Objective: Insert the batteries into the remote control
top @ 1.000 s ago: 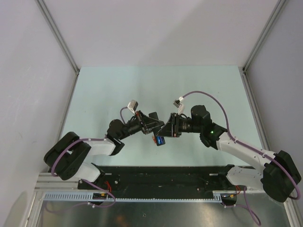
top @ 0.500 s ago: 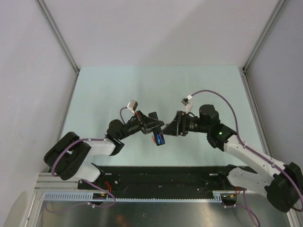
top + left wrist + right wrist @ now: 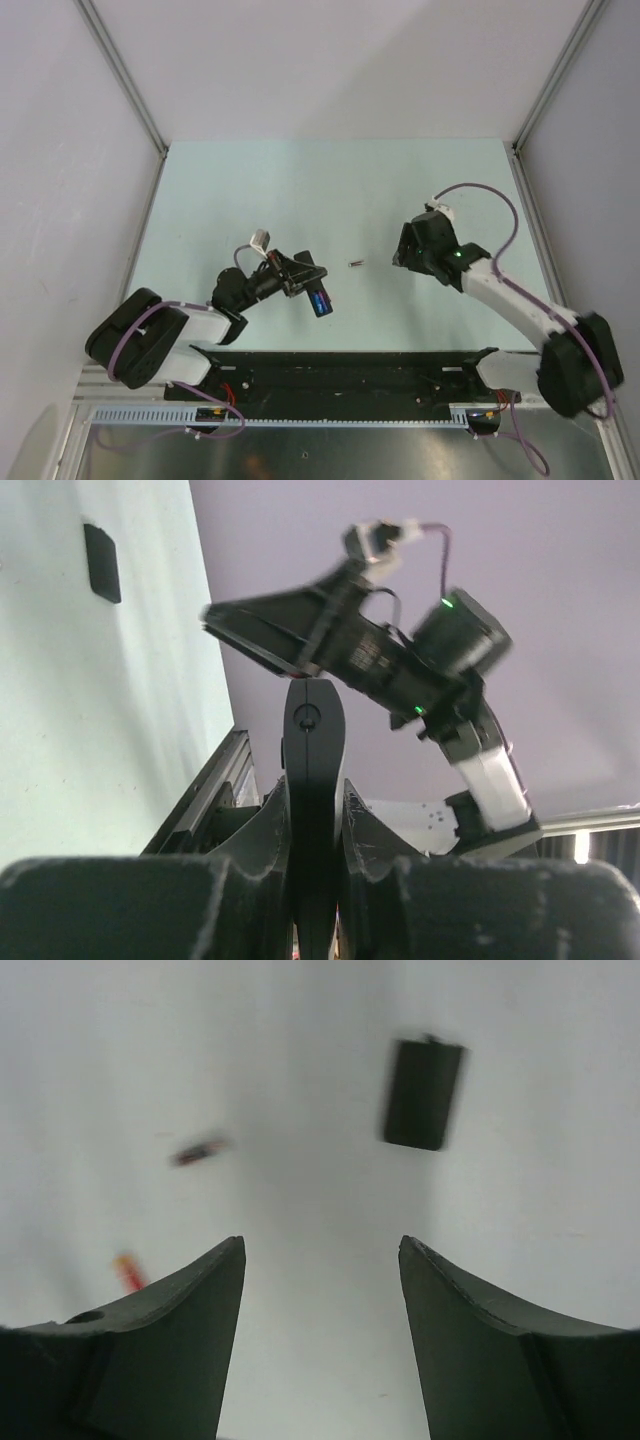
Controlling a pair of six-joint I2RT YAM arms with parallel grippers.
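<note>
Top external: left end effector (image 3: 306, 282) clamps the remote control (image 3: 319, 300).
Right end effector (image 3: 403, 256) stands open and empty; two batteries lie on the worktop (image 3: 300, 190).

The tabletop (image 3: 250, 190) is pale green and smooth. Plain light walls (image 3: 350, 60) stand around it, with thin silver posts (image 3: 125, 75) in the corners. A small flat black piece (image 3: 423, 1093) lies on the tabletop by itself. It is blurry, so it may be a little lid. A black strip (image 3: 340, 372) runs along the near edge.
</note>
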